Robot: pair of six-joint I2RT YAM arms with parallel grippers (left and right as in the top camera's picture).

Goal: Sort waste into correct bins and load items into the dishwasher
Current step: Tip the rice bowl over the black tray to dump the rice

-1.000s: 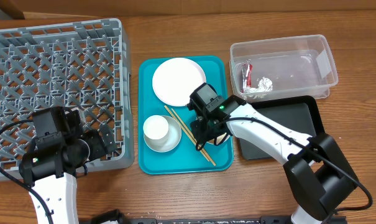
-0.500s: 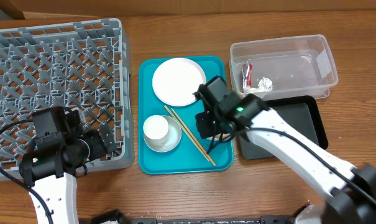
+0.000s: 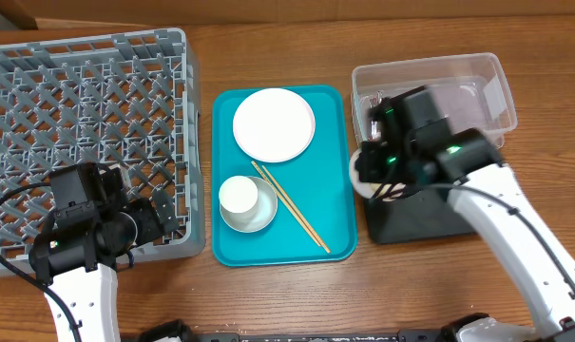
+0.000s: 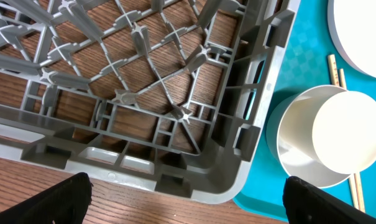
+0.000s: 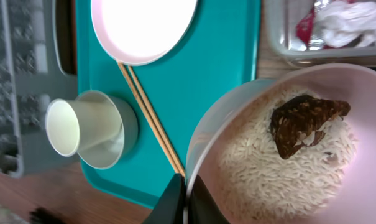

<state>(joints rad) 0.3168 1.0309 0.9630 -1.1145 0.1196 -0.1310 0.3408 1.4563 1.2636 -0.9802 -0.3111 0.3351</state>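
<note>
Wooden tabletop [image 3: 553,28], and the right gripper [image 5: 184,198] is clamped on the pink bowl's [image 5: 231,118] rim. It has swung off the teal tray [image 3: 336,199] toward three o'clock and now hangs at the black tray's [image 3: 458,204] nine o'clock edge, rice [image 5: 256,171] and brown scrap [image 5: 302,121] aboard. Tipping looks next. The clear tub [image 3: 430,65] sits at twelve. The left gripper [image 4: 188,205], fingers apart, idles by the dish rack [image 3: 78,95].

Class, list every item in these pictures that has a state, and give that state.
Dish rack, visibly empty.
Plate, bare, flat on the teal tray.
Cup, sitting in the grey bowl.
Chopsticks, lying side by side on the tray.
Pink bowl, holding rice and a brown scrap.
Clear tub, holding a napkin and a wrapper.
Right pincer, shut on the pink bowl.
Left pincer, open.
</note>
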